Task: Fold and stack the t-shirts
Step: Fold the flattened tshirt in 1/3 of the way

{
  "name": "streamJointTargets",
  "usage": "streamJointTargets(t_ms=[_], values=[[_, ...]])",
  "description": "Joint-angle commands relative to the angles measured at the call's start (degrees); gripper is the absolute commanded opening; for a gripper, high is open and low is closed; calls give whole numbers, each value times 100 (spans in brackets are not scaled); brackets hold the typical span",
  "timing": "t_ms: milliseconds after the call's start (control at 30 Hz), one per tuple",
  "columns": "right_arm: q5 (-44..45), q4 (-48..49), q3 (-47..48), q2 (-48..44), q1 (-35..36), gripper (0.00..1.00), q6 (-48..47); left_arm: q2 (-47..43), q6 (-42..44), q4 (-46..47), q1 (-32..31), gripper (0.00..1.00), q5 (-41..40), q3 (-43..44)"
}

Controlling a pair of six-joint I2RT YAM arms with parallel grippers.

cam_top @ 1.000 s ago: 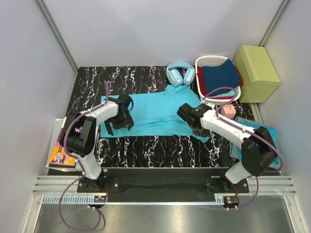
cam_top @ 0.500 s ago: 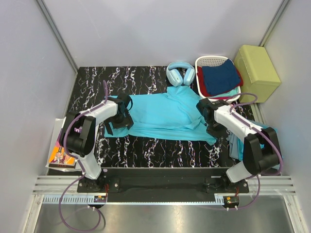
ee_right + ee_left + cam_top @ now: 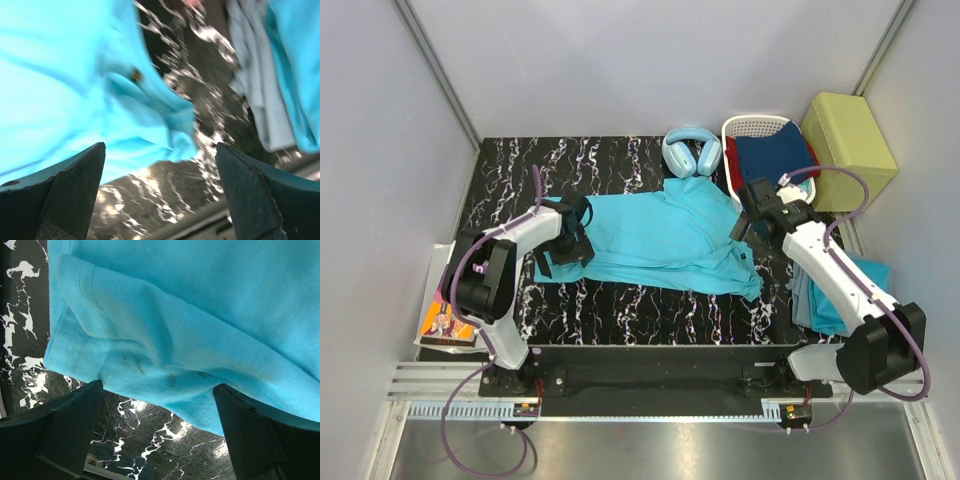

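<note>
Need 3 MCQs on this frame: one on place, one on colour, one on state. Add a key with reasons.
1. Where are the headphones?
A) at the table's far edge, left of the basket
B) in the basket
C) at the table's near edge

2. What colour is the top cloth in the basket?
A) white
B) navy
C) orange

3. What state is the right gripper in?
A) shut on the shirt
B) shut, empty
C) open, empty

Key:
1 A: the top view shows them just beside the basket's left rim.
2 B: navy lies uppermost there.
3 C: the wrist view shows its fingers wide apart, with the shirt lying below them.
</note>
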Motion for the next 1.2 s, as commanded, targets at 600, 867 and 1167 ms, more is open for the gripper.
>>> streamJointTargets(t_ms=[600, 867, 1167], values=[[-736, 1245, 649, 947, 975, 96, -1062, -1538, -46, -347, 508, 99, -125, -1063], [-798, 1350, 526, 797, 1010, 95, -1132, -1372, -37, -286, 508, 99, -205, -1055], [-727, 1386, 201, 604, 1010, 93, -1150, -1636, 6, -286, 508, 74, -468, -712]])
